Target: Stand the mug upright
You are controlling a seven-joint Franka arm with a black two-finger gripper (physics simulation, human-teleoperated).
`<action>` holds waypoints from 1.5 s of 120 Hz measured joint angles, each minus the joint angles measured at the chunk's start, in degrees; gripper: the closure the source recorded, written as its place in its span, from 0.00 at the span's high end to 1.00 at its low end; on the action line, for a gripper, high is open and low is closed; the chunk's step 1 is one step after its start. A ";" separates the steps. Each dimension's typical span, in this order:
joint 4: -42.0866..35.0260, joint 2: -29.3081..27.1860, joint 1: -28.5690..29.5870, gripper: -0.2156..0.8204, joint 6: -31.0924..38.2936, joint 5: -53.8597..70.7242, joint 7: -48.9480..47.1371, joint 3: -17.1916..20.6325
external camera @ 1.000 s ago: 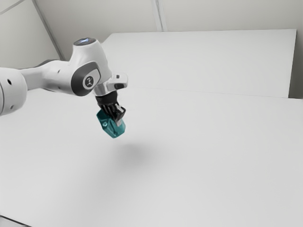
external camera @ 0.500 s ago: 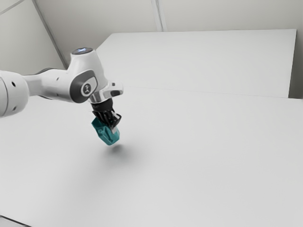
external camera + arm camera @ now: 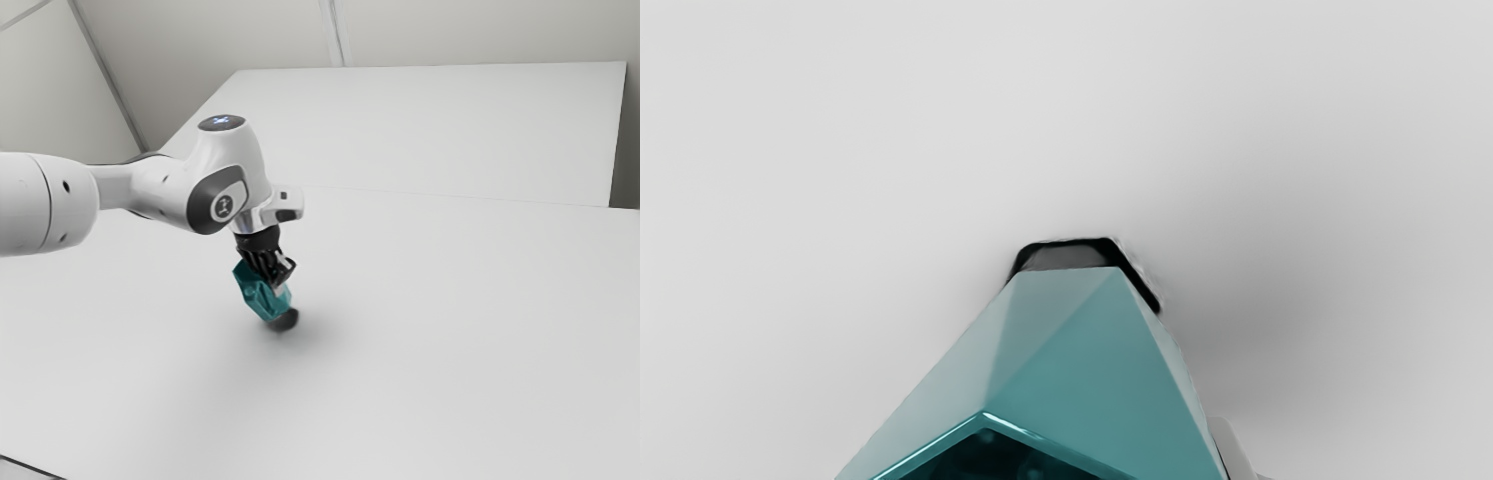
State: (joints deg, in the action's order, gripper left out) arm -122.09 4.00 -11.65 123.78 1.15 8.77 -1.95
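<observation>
The teal faceted mug [image 3: 262,292] hangs tilted from my black gripper [image 3: 280,275] in the exterior view, its lower end close over the table. My gripper is shut on the mug, which hides part of the grip. In the wrist view the mug [image 3: 1066,360] has its narrow end away from my hand, and part of its rim and dark inside face the camera. A pale fingertip of my gripper [image 3: 1232,450] shows beside the mug's wall; the other fingertip is hidden.
The white table [image 3: 450,340] spreads around the mug. A dark patch [image 3: 286,320] lies right below the mug's lower end; whether the mug touches the table there I cannot tell. A pale panel [image 3: 430,130] stands beyond the table.
My hand first went lower and slightly toward the exterior view's left, then toward its right and lower still, carrying the mug. The dark patch beneath has become darker and more distinct.
</observation>
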 joint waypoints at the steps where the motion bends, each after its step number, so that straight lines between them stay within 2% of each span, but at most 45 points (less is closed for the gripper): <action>1: -0.03 0.00 0.10 0.03 0.02 0.00 -0.01 -0.01; 79: -0.54 2.18 0.76 0.04 0.55 -0.08 -0.54 -0.07; 141: -0.46 2.12 0.99 0.32 0.42 -0.70 0.29 -0.16; 180: -0.44 1.75 0.96 0.43 0.38 -0.67 0.59 -0.16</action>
State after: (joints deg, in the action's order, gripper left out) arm -122.53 5.75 -10.69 124.16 0.48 9.37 -2.11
